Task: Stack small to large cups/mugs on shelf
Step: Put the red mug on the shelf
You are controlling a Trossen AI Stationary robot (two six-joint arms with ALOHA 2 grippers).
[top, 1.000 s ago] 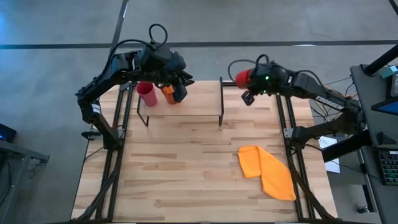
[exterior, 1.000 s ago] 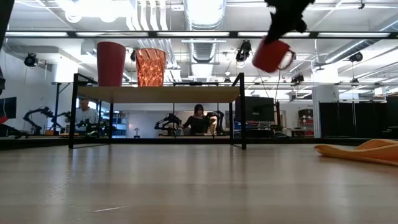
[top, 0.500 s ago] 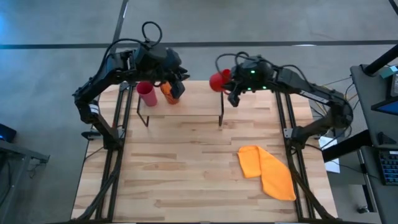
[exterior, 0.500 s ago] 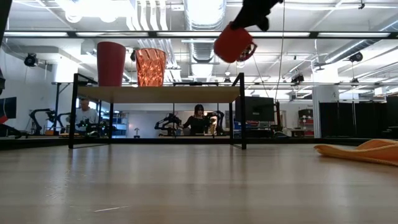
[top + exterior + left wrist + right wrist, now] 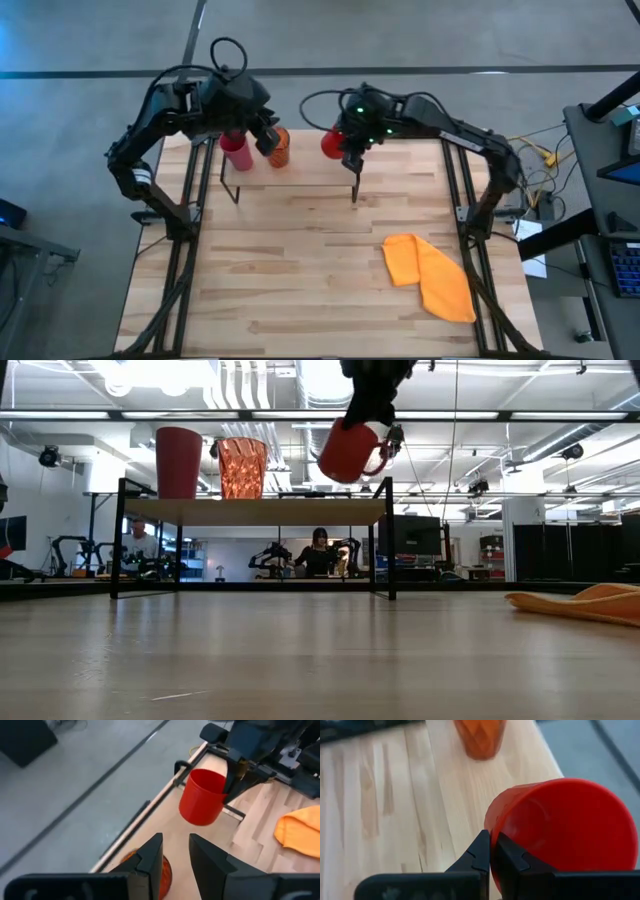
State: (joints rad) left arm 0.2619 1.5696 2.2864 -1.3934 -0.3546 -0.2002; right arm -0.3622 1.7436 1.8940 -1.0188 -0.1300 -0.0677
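Note:
A pink tumbler (image 5: 236, 152) and an orange ribbed cup (image 5: 279, 152) stand upright, side by side, on the left end of the shelf (image 5: 310, 168); in the low view the tumbler (image 5: 178, 462) and the cup (image 5: 242, 467) stand on its plank (image 5: 260, 510). My right gripper (image 5: 347, 148) is shut on a red mug (image 5: 332, 143) above the shelf's right part. My left gripper (image 5: 268, 137) is open and empty, just above and beyond the orange cup (image 5: 161, 872). My right gripper pinches the mug's wall at its rim (image 5: 491, 831), one finger inside the mug and one outside. The fingers come from above, slanting down. The mug (image 5: 350, 450) hangs tilted below the gripper, handle (image 5: 385, 448) toward the table's right, clear of the plank.
An orange cloth (image 5: 430, 275) lies on the tabletop at the near right. The shelf's black wire legs (image 5: 388, 540) stand at its ends. People sit in the room beyond the table (image 5: 320, 550).
My right gripper has carried the red mug toward the table's left, from beyond the shelf's right end to above the plank; the mug has turned in the hold. My left gripper has drawn back from the orange cup toward the table's left.

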